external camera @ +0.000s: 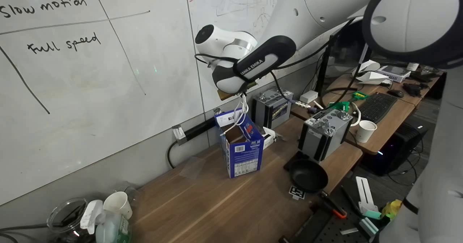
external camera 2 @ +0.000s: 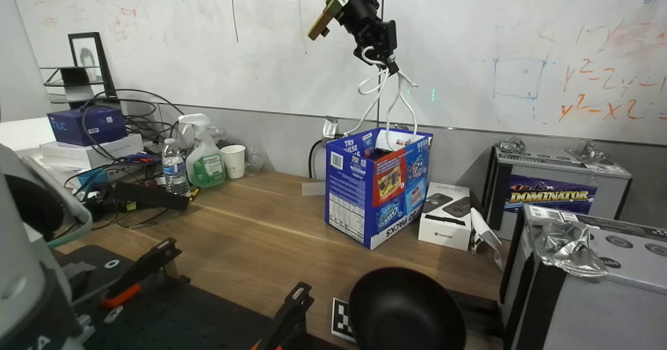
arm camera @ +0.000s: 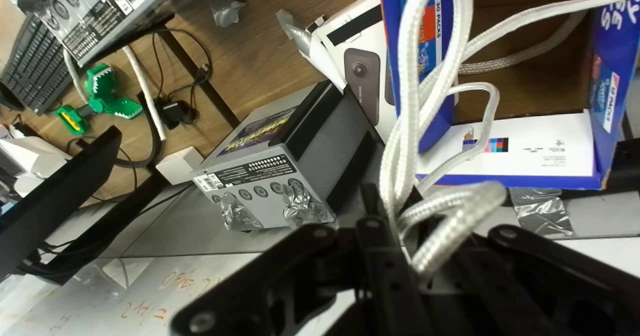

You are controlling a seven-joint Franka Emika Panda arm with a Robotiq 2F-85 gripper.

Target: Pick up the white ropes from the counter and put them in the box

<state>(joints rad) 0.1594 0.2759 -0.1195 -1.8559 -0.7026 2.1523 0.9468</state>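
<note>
In an exterior view, a spray bottle (external camera 2: 206, 165) and a white cup (external camera 2: 234, 161), contents unclear, stand at nine o'clock from the upright blue box (external camera 2: 350, 194). Tails of the white ropes (arm camera: 409, 51) dip into its mouth. At twelve, I clamp them in my gripper (external camera 2: 390, 65), long axis twelve to six, tails pointing down.

Blue box (external camera: 247, 157) upright on counter (external camera: 202, 207), top open; white ropes (external camera: 244, 107) dangling at opening.
</note>
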